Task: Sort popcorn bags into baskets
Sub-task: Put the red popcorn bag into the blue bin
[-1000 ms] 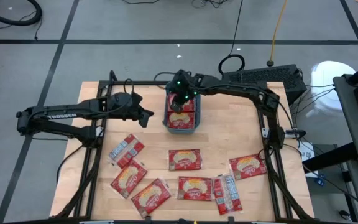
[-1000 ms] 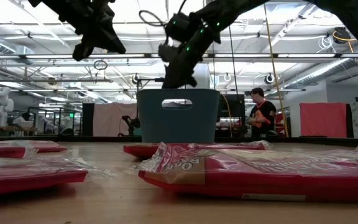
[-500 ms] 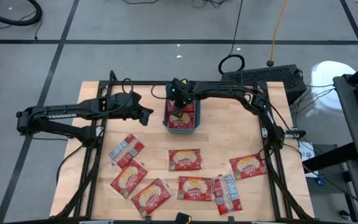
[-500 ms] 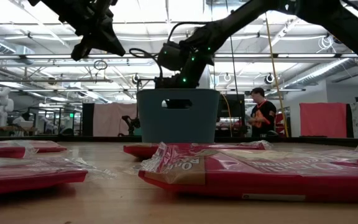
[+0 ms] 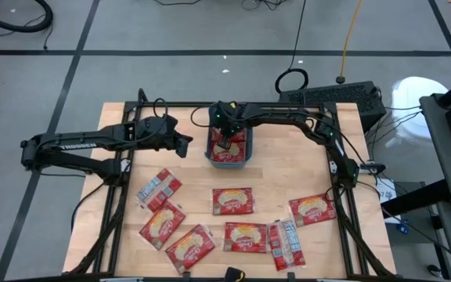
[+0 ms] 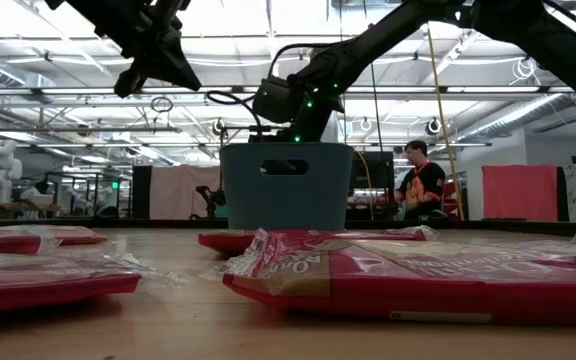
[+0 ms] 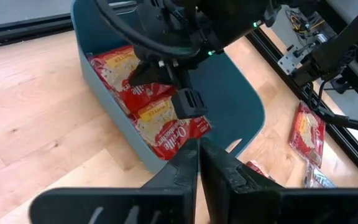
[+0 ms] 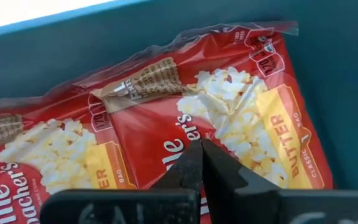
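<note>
Having sunk into the teal bin [image 5: 229, 160], right pincer [image 5: 225, 143] now clenched, empty; left pincer [image 5: 188, 142] clenched.

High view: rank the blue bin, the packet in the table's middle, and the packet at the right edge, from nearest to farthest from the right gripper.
1. The blue bin: the right gripper is down inside it, shut.
2. The middle packet: just below the bin in this view.
3. The right-edge packet: farthest, beside the right arm's frame.
</note>
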`<control>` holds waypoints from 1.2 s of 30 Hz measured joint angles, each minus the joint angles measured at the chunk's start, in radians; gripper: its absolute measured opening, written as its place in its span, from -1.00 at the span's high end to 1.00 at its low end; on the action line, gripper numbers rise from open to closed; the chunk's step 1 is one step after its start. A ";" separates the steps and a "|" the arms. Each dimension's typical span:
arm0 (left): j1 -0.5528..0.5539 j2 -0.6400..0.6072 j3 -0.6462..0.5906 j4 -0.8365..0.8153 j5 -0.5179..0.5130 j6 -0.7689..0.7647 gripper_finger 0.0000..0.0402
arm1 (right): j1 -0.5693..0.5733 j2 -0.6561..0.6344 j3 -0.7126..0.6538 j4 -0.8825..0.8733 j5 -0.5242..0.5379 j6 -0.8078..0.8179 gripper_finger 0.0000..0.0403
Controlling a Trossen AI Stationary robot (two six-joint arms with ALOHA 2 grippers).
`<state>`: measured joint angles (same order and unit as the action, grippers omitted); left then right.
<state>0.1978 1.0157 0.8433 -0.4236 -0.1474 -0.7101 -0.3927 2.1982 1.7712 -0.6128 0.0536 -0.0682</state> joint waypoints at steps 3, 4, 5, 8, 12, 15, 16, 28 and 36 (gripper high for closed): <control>-0.002 0.000 0.000 0.000 0.004 0.000 0.87 | 0.000 -0.041 -0.003 -0.014 -0.003 0.027 1.00; -0.004 0.000 0.000 0.000 0.005 0.000 0.87 | 0.001 -0.060 -0.003 -0.002 -0.003 0.028 1.00; -0.005 0.000 0.000 0.000 0.005 0.000 0.88 | 0.001 -0.083 -0.003 0.000 -0.003 0.026 1.00; -0.010 0.000 0.000 -0.001 0.006 0.002 0.91 | 0.005 -0.145 0.000 0.008 -0.021 0.022 1.00; -0.010 0.000 0.000 -0.015 0.007 0.031 0.97 | 0.012 -0.216 -0.001 -0.013 -0.077 0.064 1.00; -0.010 0.000 0.000 -0.047 0.007 0.038 0.98 | 0.024 -0.274 -0.001 -0.057 -0.117 0.104 1.00; -0.010 0.000 0.000 -0.058 0.007 0.032 0.97 | 0.029 -0.292 0.000 -0.066 -0.129 0.113 1.00; -0.010 0.000 0.000 -0.060 0.007 -0.020 0.83 | 0.189 -0.503 -0.001 -0.252 -0.163 0.283 1.00; -0.032 0.000 0.000 -0.089 0.016 -0.026 0.83 | 0.303 -0.615 -0.001 -0.271 -0.158 0.293 1.00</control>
<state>0.1656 1.0161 0.8433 -0.5125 -0.1314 -0.7358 -0.0901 1.5834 1.7702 -0.8834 -0.1047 0.2248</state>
